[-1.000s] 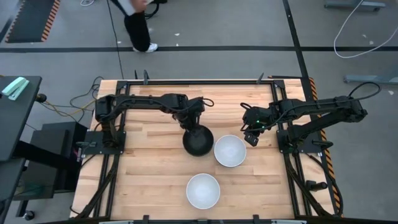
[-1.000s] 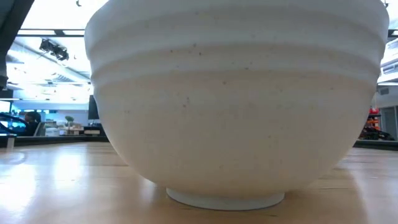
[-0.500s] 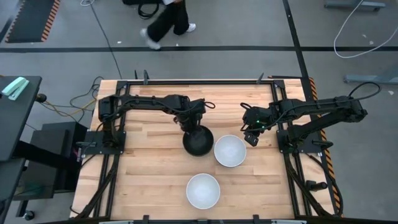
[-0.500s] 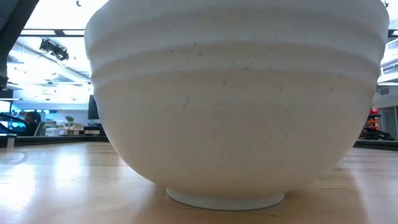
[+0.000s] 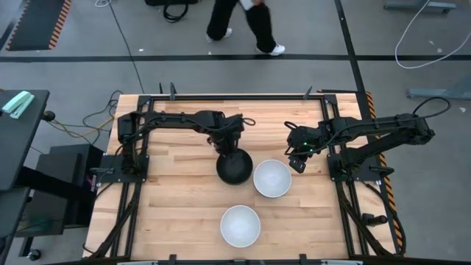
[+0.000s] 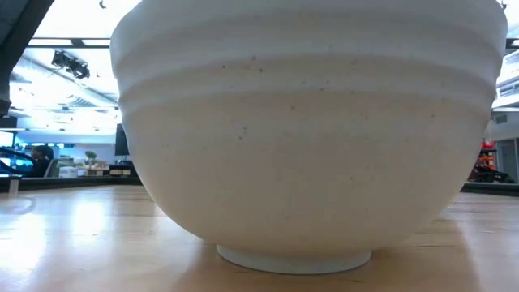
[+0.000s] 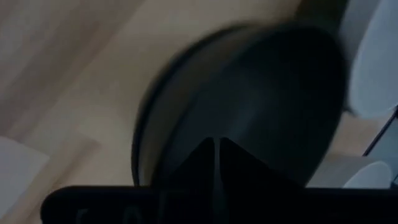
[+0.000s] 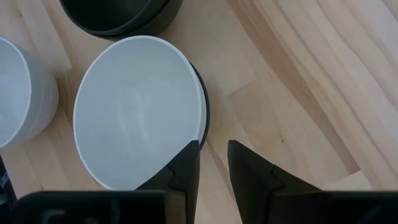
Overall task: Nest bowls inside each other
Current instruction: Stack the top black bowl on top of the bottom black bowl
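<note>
Bowls (image 5: 235,167) unmoved; left gripper (image 5: 229,145) stays over black one.

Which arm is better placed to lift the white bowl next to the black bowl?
Probably the right. The right gripper hovers open beside that white bowl, while the left gripper is at the black bowl.

From my remote station: pale butcher-block wood table (image 5: 176,213), smooth with a soft sheen. Black bowl (image 5: 234,166) looks matt. Two white bowls (image 5: 271,178) (image 5: 240,225) look ceramic, glossy inside; the nearer one's ribbed outside appears faintly speckled (image 6: 308,138).
</note>
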Tool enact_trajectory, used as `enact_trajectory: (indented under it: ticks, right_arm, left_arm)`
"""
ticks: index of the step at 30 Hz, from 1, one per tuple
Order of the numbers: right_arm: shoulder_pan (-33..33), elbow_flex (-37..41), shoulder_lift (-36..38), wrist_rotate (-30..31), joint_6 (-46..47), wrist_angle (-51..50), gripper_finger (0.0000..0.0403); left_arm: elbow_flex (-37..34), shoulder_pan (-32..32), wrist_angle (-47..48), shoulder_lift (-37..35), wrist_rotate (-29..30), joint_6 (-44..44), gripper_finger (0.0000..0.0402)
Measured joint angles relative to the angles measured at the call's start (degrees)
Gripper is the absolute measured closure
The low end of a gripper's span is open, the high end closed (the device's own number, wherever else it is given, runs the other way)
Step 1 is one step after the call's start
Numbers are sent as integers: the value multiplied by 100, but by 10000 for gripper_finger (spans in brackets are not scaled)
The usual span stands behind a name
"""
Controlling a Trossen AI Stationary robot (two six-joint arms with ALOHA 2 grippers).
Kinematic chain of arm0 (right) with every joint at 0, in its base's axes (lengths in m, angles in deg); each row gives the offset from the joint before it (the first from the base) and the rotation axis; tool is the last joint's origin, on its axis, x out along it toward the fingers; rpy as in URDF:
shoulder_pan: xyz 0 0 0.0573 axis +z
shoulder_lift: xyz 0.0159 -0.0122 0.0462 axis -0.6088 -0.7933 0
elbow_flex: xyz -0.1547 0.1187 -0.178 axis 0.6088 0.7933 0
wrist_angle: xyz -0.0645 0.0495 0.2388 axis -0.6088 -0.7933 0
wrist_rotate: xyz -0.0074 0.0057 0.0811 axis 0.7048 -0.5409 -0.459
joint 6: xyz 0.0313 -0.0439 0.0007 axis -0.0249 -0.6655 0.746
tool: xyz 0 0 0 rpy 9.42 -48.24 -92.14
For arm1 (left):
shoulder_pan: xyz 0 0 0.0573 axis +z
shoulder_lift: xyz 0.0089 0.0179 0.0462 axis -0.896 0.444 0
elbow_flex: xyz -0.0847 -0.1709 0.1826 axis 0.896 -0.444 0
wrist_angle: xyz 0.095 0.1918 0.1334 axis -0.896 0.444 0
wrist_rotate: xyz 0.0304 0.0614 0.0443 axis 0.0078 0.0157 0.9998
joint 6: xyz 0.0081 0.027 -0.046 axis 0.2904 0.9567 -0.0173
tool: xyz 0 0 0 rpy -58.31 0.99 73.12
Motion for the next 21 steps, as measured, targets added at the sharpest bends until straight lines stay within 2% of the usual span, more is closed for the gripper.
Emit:
enact_trajectory:
  ticks: [6,10,15,21]
  right_arm:
    - [1,0,0,0,0,0,312]
    - [1,0,0,-4,3,0,312]
    - [1,0,0,-7,4,0,312]
    - [1,0,0,-7,4,0,312]
  left_arm:
    - [459,56,-59,-44,4,214,388]
    - [491,176,72,-33,205,336,396]
    - [488,291,436,-33,584,412,382]
    - [488,300,473,-29,599,425,374]
